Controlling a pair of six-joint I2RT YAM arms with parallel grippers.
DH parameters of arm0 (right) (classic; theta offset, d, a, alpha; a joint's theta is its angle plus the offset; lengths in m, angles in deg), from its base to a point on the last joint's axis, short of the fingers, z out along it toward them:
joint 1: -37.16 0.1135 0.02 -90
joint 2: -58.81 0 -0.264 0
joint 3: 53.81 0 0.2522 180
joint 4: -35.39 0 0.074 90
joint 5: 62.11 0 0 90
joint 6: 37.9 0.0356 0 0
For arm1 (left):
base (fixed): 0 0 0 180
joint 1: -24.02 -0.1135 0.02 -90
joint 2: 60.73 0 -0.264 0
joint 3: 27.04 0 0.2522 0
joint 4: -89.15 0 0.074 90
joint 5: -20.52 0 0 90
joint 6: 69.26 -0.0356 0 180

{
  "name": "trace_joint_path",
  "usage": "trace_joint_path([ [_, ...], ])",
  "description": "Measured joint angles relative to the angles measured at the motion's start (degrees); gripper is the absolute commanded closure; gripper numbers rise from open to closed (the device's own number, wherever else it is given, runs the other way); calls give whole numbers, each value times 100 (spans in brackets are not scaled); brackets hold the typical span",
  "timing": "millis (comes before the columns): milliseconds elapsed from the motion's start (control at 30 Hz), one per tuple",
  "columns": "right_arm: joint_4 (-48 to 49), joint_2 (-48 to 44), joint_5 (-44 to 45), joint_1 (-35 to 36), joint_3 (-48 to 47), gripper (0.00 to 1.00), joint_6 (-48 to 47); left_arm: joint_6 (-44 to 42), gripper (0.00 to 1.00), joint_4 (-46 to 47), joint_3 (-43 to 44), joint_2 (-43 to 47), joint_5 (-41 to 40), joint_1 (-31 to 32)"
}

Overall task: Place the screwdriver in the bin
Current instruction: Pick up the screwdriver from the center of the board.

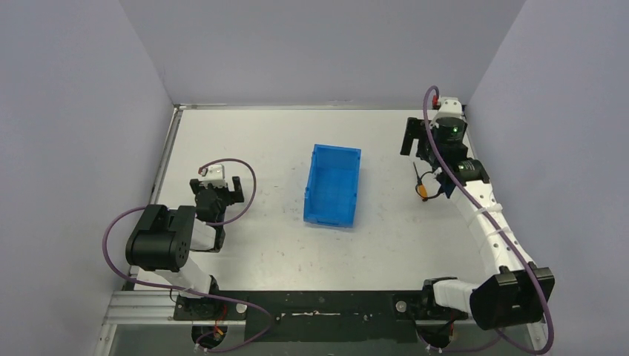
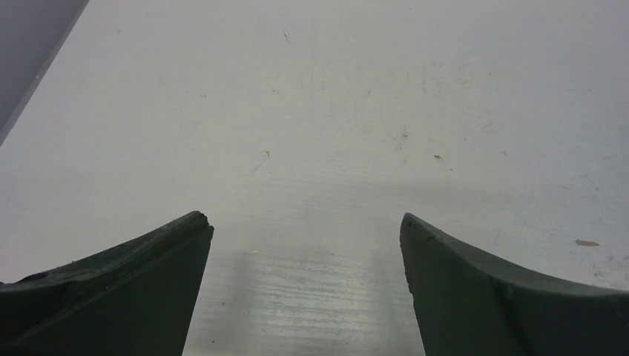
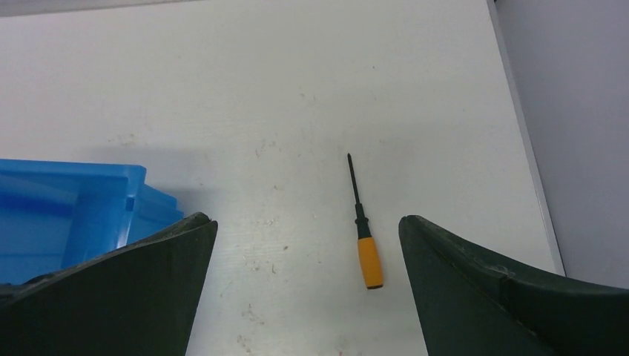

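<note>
The screwdriver [image 1: 423,191], with a short orange handle and a thin black shaft, lies flat on the white table to the right of the bin. In the right wrist view the screwdriver [image 3: 369,259] lies between my open fingers, closer to the right one, with its handle toward the camera. The blue bin [image 1: 333,185] stands at mid table; its corner [image 3: 67,215] shows at the left of the right wrist view. My right gripper [image 1: 417,141] [image 3: 308,221] is open and empty, above the screwdriver. My left gripper [image 1: 217,191] [image 2: 305,222] is open and empty over bare table, left of the bin.
The right wall [image 3: 578,111] and the table's metal edge strip [image 3: 523,126] run close to the right of the screwdriver. The left wall [image 2: 30,30] shows at the far left of the left wrist view. White table lies between bin and screwdriver.
</note>
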Motion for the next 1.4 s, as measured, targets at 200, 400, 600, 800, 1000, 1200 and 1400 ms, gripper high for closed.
trace_joint_path([
  [200, -1128, 817, 149, -37, -743, 0, 31, 0, 3, 0, 0, 0, 2, 0],
  [400, -1622, 1447, 177, -201, -881, 0, -142, 0, 3, 0, 0, 0, 0, 0],
  [600, -1891, 2122, -44, -459, -907, 0, -514, 0, 3, 0, 0, 0, 2, 0],
  [800, -2031, 2809, -286, -693, -909, 0, -780, 0, 3, 0, 0, 0, 2, 0],
  [1000, -1963, 3215, -588, -914, -909, 0, -863, -2, 3, 0, 0, 0, 2, 0],
  [1200, -1781, 3486, -772, -1137, -909, 2, -876, 0, 3, 0, 0, 0, 2, 0],
  [1400, -1585, 3729, -866, -1215, -903, 5, -874, 0, 3, 0, 0, 0, 2, 0],
])
